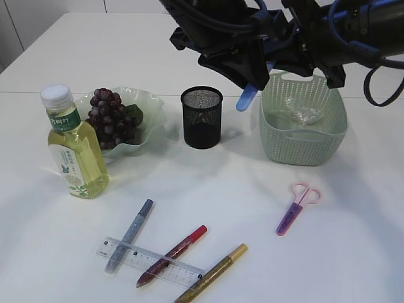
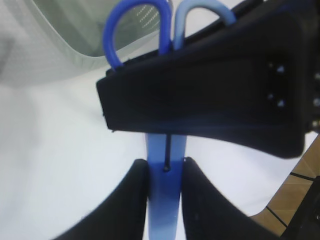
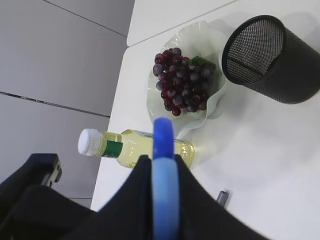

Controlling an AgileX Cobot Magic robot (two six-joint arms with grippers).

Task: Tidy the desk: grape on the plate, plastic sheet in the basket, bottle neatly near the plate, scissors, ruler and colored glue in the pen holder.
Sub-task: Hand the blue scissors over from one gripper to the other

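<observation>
Both pincers grip one pair of blue scissors (image 1: 247, 98) in the air above the tabletop (image 1: 252, 189), apparently mid-handover. The left pincer (image 2: 166, 172) is closed narrow on the sheathed blade, while the right pincer (image 3: 165, 175) is clamped on a handle loop, as its wrist view shows.

In the exterior view only the pale blue tip shows below the dark arms, slanting toward about 7 o'clock. The scissors' long axis therefore runs steeply from the arms down to that tip, with the loops hidden up among the pincers.

The black mesh pen holder (image 1: 202, 117) stands upright with its mouth open, at roughly 8 o'clock from the tip and near it. The green basket (image 1: 303, 129), with the plastic sheet (image 1: 300, 113) inside, sits just to the tip's 3 o'clock.

By this reading, the coming move turns on carrying the tip left and lowering it into the holder's mouth; which arm will do so cannot be told.

Elsewhere, the grape (image 1: 110, 117) lies on the plate (image 1: 151, 110), and the bottle (image 1: 72, 148) stands touching it at 8 o'clock. A pink scissors (image 1: 297, 208), ruler (image 1: 148, 259) and three glue pens (image 1: 170, 255) remain flat on the tabletop.
</observation>
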